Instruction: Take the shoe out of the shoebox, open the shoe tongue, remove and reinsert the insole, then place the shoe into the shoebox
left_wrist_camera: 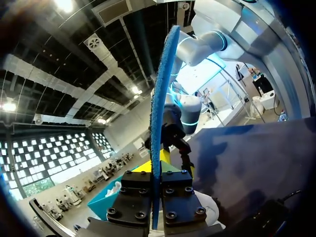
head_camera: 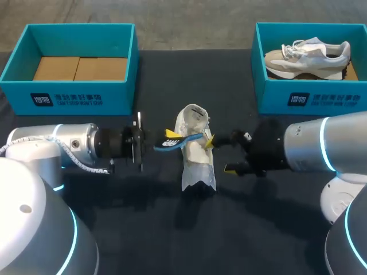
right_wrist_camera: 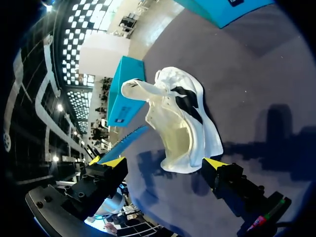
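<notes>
A white shoe [head_camera: 198, 152] lies on the dark table midway between my arms, its tongue [right_wrist_camera: 140, 89] pulled up and its inside showing [right_wrist_camera: 180, 123]. My left gripper [head_camera: 170, 136] is shut on a blue insole [head_camera: 179, 141] just left of the shoe. In the left wrist view the insole [left_wrist_camera: 161, 108] stands edge-on, clamped between the fingers of that gripper [left_wrist_camera: 157, 168]. My right gripper [head_camera: 219, 154] is open at the shoe's right side. Its yellow fingertips [right_wrist_camera: 215, 163] straddle the shoe's end in the right wrist view [right_wrist_camera: 163, 163].
A teal shoebox [head_camera: 74, 94] with a bare cardboard floor stands at the back left. A second teal box [head_camera: 304, 100] at the back right holds another pale sneaker [head_camera: 307, 57]. Dark tabletop stretches in front of the shoe.
</notes>
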Robot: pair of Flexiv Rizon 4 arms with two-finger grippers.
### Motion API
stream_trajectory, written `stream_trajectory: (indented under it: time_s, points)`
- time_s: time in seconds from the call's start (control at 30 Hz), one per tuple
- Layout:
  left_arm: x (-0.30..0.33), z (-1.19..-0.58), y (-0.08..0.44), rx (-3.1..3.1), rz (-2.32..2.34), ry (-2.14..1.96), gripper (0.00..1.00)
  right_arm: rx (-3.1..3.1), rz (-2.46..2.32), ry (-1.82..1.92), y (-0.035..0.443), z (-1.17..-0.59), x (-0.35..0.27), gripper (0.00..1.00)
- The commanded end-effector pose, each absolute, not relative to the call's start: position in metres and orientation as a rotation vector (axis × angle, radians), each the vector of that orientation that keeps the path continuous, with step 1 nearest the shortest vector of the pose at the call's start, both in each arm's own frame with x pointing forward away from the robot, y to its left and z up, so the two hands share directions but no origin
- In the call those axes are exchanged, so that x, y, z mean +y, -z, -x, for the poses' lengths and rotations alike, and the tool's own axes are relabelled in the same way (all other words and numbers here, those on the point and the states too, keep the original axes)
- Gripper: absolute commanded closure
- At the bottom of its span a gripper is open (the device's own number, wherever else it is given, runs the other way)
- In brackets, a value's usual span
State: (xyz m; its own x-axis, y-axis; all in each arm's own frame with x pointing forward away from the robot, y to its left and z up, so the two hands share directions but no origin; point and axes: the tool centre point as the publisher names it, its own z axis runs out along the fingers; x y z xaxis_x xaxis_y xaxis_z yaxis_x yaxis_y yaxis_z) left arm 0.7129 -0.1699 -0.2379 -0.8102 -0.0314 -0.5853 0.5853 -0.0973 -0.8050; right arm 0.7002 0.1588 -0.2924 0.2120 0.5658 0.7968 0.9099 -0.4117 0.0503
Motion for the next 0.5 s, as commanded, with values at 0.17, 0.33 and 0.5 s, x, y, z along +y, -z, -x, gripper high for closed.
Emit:
stream_trajectory:
  time_s: [0.17, 0.33, 0.5]
  points:
    - [-0.1774, -0.7172, 0.243, 1.762, -0.59, 1.98, 1.0, -1.367, 2.103, 1.077, 0.2919, -0.7015, 0.1699, 0.0]
    - [-0.1814, -0.7185, 0.244, 1.766, -0.58, 1.993, 1.0, -1.367, 2.103, 1.077, 0.2919, -0.7015, 0.1699, 0.0]
    - [-0.1826, -0.7188, 0.2438, 1.778, -0.582, 1.99, 1.0, -1.37, 2.104, 1.073, 0.2922, -0.7007, 0.1654, 0.0]
